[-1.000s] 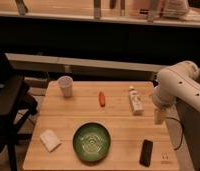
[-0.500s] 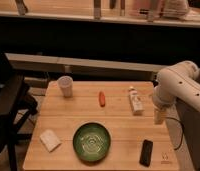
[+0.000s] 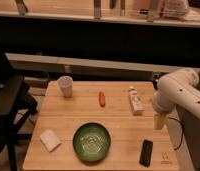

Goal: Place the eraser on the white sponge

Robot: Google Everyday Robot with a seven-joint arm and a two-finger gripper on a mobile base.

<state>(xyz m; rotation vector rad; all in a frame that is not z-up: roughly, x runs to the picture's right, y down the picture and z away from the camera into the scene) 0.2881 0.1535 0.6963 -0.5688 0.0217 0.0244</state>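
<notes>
**Eraser lying at the near right, sponge at the near left**

The eraser [image 3: 146,152] is lying flat on the wooden table [image 3: 120,120], close to the near right corner, with its long side running roughly from near to far. Nothing is touching it. The white sponge [image 3: 50,140] is resting well apart from it, close to the near left corner and turned at a slight angle to the table edge. The green bowl [image 3: 92,142] is sitting between the two, upright, near the front edge and closer to the sponge than to the eraser.

Farther back, a small orange-red object [image 3: 101,98] is lying around the middle of the table. A white tube [image 3: 136,100] is lying to its right, and a white cup [image 3: 66,86] is standing upright at the far left.

The gripper [image 3: 159,121] is hanging at the right edge of the table, beyond the eraser on the far side and just right of the tube, touching neither. It is holding nothing that can be seen, and whether it is clenched or released cannot be told. The white arm [image 3: 180,92] is reaching in from the right above it. A black chair [image 3: 10,107] is standing to the left of the table.
</notes>
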